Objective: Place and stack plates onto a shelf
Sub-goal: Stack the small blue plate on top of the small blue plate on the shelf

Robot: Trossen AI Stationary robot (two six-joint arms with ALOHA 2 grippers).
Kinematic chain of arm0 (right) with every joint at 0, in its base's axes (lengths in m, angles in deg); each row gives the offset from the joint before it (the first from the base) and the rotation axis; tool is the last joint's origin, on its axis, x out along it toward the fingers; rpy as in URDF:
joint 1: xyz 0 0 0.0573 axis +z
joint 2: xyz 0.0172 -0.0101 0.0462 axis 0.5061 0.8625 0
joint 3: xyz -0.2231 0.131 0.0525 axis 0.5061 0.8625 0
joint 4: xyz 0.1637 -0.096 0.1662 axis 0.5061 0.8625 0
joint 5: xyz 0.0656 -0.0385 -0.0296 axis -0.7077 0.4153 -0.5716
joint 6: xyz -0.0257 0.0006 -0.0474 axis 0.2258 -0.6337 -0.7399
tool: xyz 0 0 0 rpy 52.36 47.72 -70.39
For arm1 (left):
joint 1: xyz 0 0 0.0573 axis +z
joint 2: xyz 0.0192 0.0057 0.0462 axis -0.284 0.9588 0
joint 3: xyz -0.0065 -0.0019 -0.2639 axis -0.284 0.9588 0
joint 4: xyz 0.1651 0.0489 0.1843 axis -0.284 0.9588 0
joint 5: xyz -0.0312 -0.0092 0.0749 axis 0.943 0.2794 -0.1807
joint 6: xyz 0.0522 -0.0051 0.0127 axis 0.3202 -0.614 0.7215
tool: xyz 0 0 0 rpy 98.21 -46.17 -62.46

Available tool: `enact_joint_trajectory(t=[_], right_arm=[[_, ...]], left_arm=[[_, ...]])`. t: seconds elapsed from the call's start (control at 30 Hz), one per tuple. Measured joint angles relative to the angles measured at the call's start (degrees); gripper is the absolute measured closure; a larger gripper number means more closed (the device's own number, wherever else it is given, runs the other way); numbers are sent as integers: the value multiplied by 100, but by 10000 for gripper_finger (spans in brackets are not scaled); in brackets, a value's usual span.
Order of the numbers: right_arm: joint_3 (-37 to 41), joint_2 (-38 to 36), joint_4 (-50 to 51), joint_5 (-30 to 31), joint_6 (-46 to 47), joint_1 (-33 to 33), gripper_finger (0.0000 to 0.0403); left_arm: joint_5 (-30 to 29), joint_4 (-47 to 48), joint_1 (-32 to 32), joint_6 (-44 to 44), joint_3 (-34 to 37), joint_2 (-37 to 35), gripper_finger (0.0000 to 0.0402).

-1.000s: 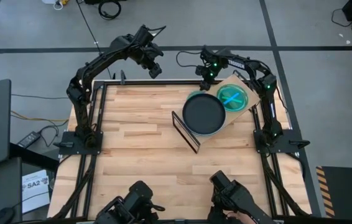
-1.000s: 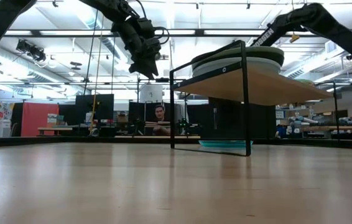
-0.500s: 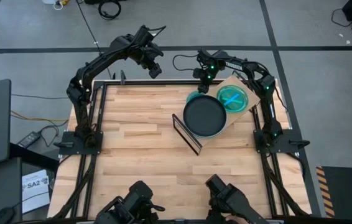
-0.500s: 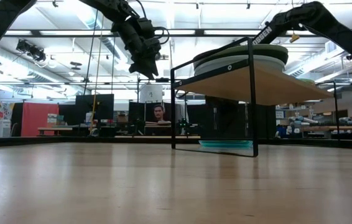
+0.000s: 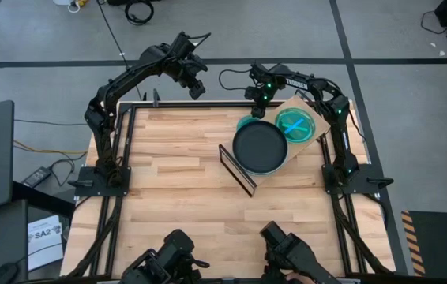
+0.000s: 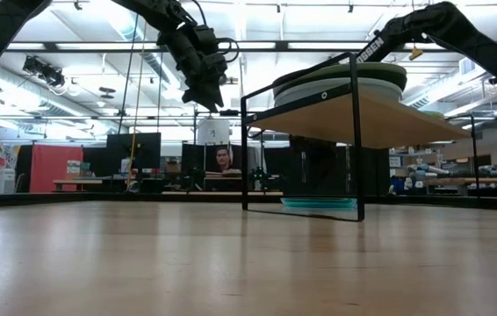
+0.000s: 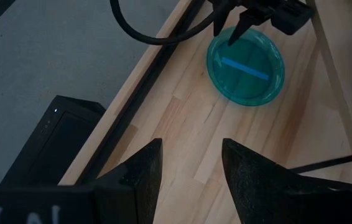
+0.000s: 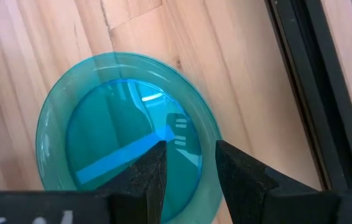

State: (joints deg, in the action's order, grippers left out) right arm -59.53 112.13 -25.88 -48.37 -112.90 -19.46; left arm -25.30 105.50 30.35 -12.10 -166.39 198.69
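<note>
Two plate piles top the shelf (image 5: 306,106); teal plate (image 8: 126,130) lies on tabletop.

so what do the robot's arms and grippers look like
Both are slim dark jointed arms with black cables looped along them. The left gripper has two dark wedge-shaped fingers. The right gripper has the same dark fingers; its arm carries white lettering on one link and small green lights near the wrist.
</note>
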Motion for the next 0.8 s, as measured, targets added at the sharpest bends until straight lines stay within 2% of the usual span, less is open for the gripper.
enact_joint_trajectory(t=[0.33, 0.8], right_arm=[[134, 0, -216, -145, -206, 40, 260], [496, 2, -712, 199, -249, 66, 260]], left_arm=[[0, 0, 0, 0, 0, 0, 230], [1, -2, 0, 2, 0, 0, 230]])
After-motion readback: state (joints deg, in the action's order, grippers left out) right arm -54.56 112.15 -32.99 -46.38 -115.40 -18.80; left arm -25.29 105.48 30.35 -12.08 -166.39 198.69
